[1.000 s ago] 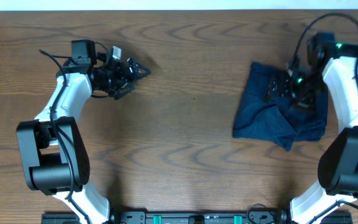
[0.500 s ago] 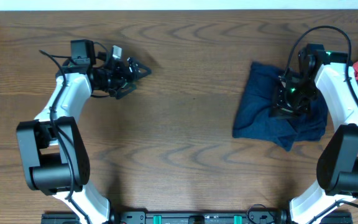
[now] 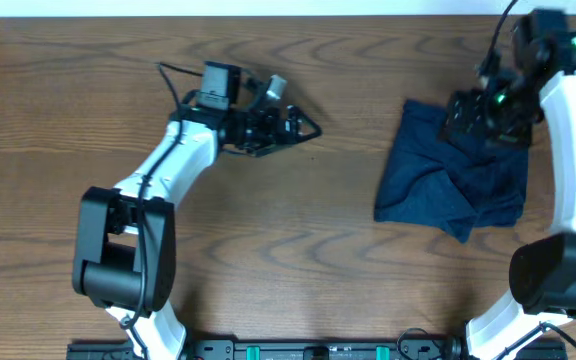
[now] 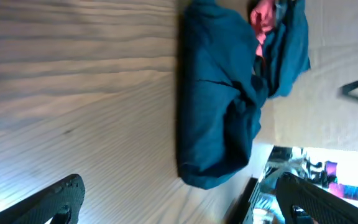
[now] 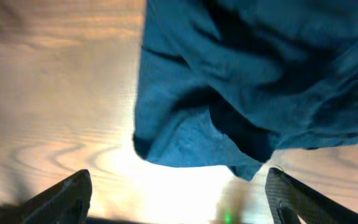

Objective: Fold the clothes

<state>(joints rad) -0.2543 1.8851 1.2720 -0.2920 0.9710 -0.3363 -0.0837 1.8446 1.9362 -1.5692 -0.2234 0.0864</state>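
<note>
**Crumpled clothes ahead of an empty gripper**

The dark navy clothes (image 4: 216,106) lay bunched on the wood-grain bench (image 4: 73,81), folds heaped toward the far end. A scrap of pink fabric (image 4: 263,18) showed beside their upper edge. The left gripper (image 4: 185,202) stood spread wide, both fingertips (image 4: 61,199) clear of the cloth.

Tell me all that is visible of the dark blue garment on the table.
The clothes are one dark navy garment of soft fabric, crumpled and roughly folded over itself with deep creases. It lies on the right side of the wooden table. The open right hand hangs over its far edge without gripping it.
</note>
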